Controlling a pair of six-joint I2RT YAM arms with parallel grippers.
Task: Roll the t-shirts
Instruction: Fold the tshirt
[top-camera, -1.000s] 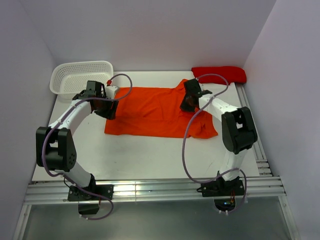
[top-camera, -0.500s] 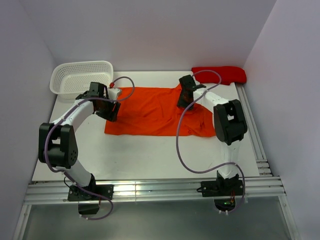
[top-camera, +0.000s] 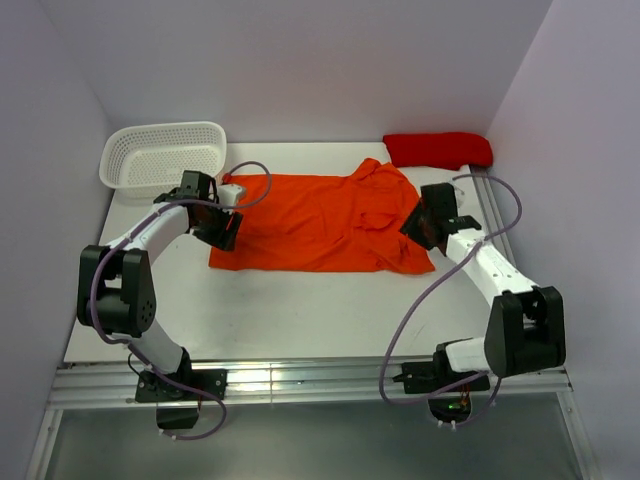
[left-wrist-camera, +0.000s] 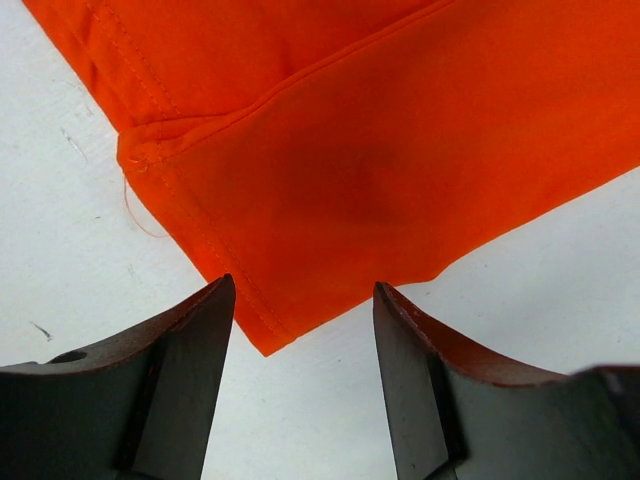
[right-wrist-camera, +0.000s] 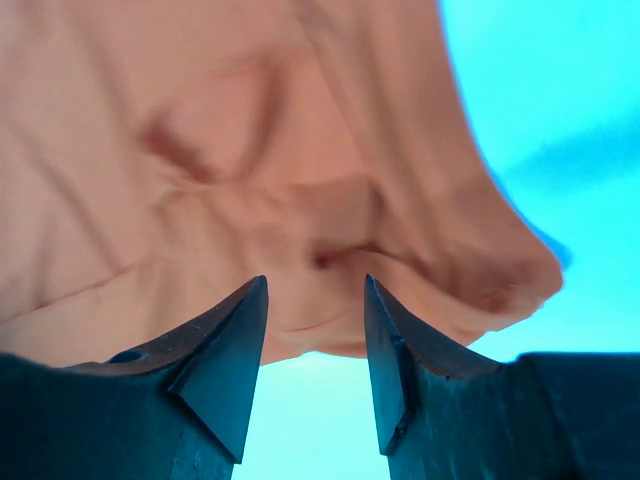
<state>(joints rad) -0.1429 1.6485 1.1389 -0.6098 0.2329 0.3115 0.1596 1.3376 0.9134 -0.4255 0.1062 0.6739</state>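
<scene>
— What is the overhead camera giving you that the wrist cameras are not?

— The whole layout. The bright orange cloth t-shirt is lying spread out, mostly flat, on the white surface. Both arms are reaching in to it, one at each end. The wrist cameras are only showing patches of it.

— And what are they adding?

— The fingers, which I am not making out from overhead. The left wrist camera is showing the left fingers standing well apart and holding nothing. A stitched hem corner of the orange t-shirt is lying flat on the surface just beyond their tips. The right wrist camera is showing the right fingers also parted and holding nothing, facing rumpled folds at the orange t-shirt's right end. Its colours are coming out washed, so the cloth is looking peach there.

— How many of each are you counting?

— Two t-shirts, two arms, one basket. The darker red cloth t-shirt is lying bundled into a long lump just past the orange t-shirt's far right corner.

— Is anything sitting in a container?

— The white plastic mesh basket is standing past the orange t-shirt's far left corner. Both t-shirts are lying on the surface outside it.
</scene>
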